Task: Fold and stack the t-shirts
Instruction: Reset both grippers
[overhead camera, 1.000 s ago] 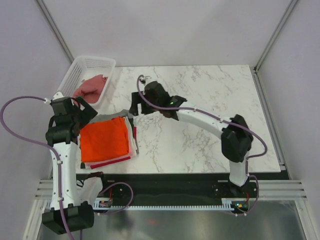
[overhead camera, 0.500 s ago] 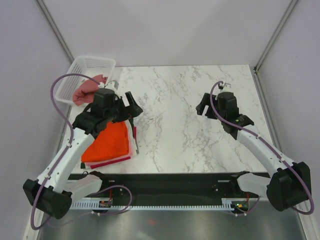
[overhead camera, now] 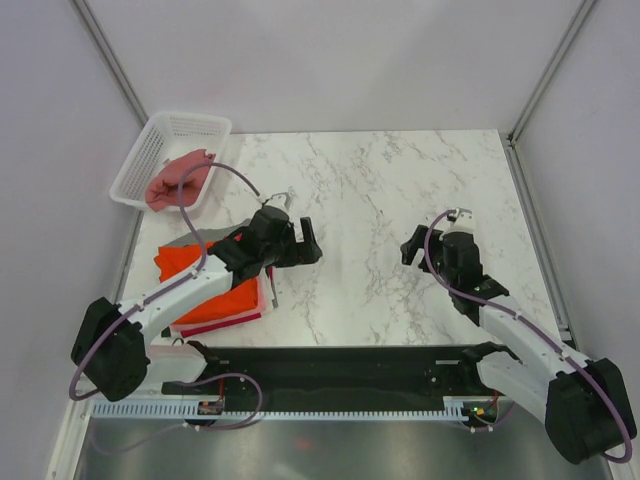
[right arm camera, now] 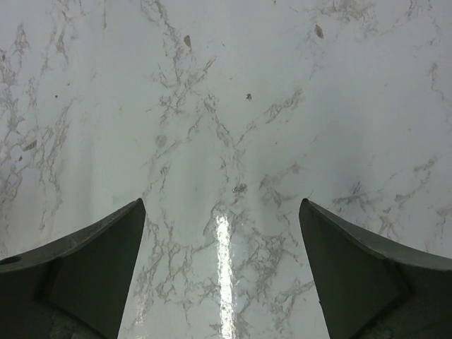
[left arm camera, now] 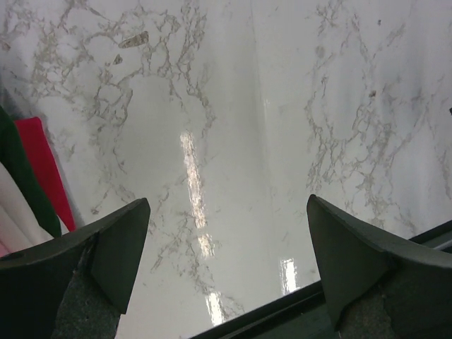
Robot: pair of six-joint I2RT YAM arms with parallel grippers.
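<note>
One marble table [overhead camera: 400,180] carries the whole workspace. At its near left edge I see the stack [overhead camera: 190,325] of folded shirts, with the orange t-shirt [overhead camera: 215,298] on top. The left forearm crosses above part of it. In the left wrist view, red and dark cloth edges of this stack show at the left border.

At the far left corner stands the white mesh basket [overhead camera: 190,120]. The dusty rose t-shirt [overhead camera: 178,178] lies crumpled inside it, its long axis running roughly along the basket's length, from far right to near left. I cannot tell whether another shirt lies under it.

The left gripper [overhead camera: 308,242] hangs over bare marble just right of the stack, fingers spread and empty. The right gripper [overhead camera: 408,248] hangs over bare marble right of centre, fingers also spread and empty.

I judge the next step to be fetching the rose shirt. It lies up and to the left of both grippers, beyond the stack. The left gripper is clearly the nearer; the right is well apart from the basket.
</note>
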